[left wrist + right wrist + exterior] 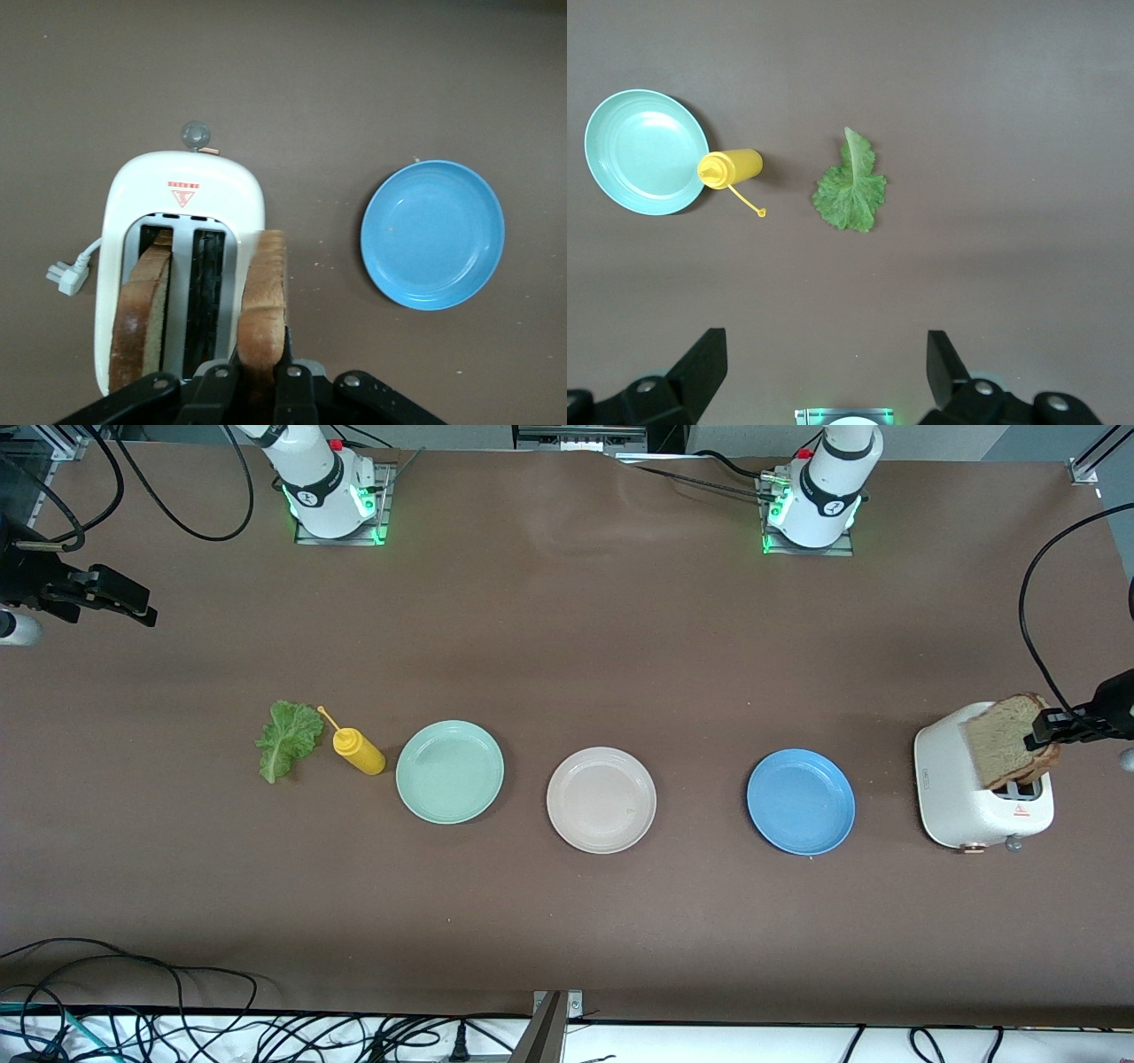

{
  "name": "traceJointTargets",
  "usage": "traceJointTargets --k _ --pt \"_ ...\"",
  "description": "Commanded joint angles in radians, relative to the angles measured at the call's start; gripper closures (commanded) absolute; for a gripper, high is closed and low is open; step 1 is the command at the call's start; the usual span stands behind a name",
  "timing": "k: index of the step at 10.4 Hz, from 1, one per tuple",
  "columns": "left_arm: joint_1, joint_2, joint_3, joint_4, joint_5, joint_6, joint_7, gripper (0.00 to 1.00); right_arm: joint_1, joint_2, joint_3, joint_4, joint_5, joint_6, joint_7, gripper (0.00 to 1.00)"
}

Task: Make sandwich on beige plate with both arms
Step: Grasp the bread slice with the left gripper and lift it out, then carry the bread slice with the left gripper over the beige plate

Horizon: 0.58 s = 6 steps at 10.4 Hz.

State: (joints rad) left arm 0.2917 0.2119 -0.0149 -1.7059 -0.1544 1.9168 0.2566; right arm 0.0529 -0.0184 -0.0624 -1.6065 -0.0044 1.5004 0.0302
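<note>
Step in hand, as judged: first bread slice (1005, 740), drawn out of the white toaster (979, 802), to be carried to the beige plate (601, 800). The slice is pinched on edge by the closed jaws of the left gripper (1054, 731), over the toaster at the left arm's end of the surface. The lower crust is already free of the slot, so that the toaster is not dragged along; the slice is then best turned flat and set down low at the plate's middle. The beige plate is seen empty, between the mint-green plate (449, 771) and the blue plate (801, 802); the blue one must be passed over, not used. The right gripper (824, 372) is held over the right arm's end of the surface, jaws spread wide and empty; that arm waits. Lettuce leaf (287, 738) and yellow squeeze bottle (358, 749) lie beside the mint-green plate. Shown in the left wrist view: a second slice (142, 310) lodged in the toaster's outer slot, the other slot vacant, and the toaster's plug (69, 276) lying loose. Shown only in the front view: the beige plate itself, absent from both wrist views.
</note>
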Motion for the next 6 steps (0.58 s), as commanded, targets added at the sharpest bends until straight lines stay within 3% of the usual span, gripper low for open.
traceJointTargets --k 1,6 --pt "-0.026 -0.012 0.003 0.049 -0.095 -0.05 -0.086 1.0 0.001 -0.006 0.001 0.013 -0.003 -0.02 0.011 0.0" --pt "-0.138 -0.008 0.003 0.036 -0.446 -0.045 -0.304 1.0 0.001 -0.006 -0.002 0.013 -0.003 -0.022 0.011 0.0"
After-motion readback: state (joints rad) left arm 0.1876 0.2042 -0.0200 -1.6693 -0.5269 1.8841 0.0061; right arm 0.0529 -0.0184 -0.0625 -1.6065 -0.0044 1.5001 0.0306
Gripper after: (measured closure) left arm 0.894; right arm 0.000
